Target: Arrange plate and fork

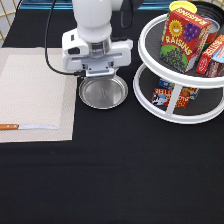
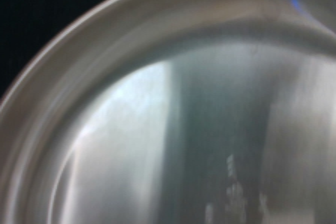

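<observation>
A two-tier white turntable rack fills the right side of the black-covered counter, reaching up to its far right corner. On the upper tier a red raisin box stands upright, beside another red carton at the right edge; a small printed packet lies on the lower tier. Across the counter, a pale woven placemat runs along the left edge, and a knife with an orange-brown handle and a long flat blade lies across the mat's near part, handle at the left edge and blade pointing toward the middle.

Between mat and rack, in the far middle of the counter, the plate rests flat on the black cloth, just beside the mat's right border and close to the rack's lower ring without touching it. The white arm comes down from the far edge, and its gripper sits directly over the far rim of the plate, the wide white hand body covering that rim. The fingertips are hidden beneath the hand, so it cannot be told whether they are spread or closed, or whether they touch the metal. The wrist view is filled by the plate's shiny curved surface and raised rim, with a sliver of black cloth at one corner. The fork is not to be seen in either view.
</observation>
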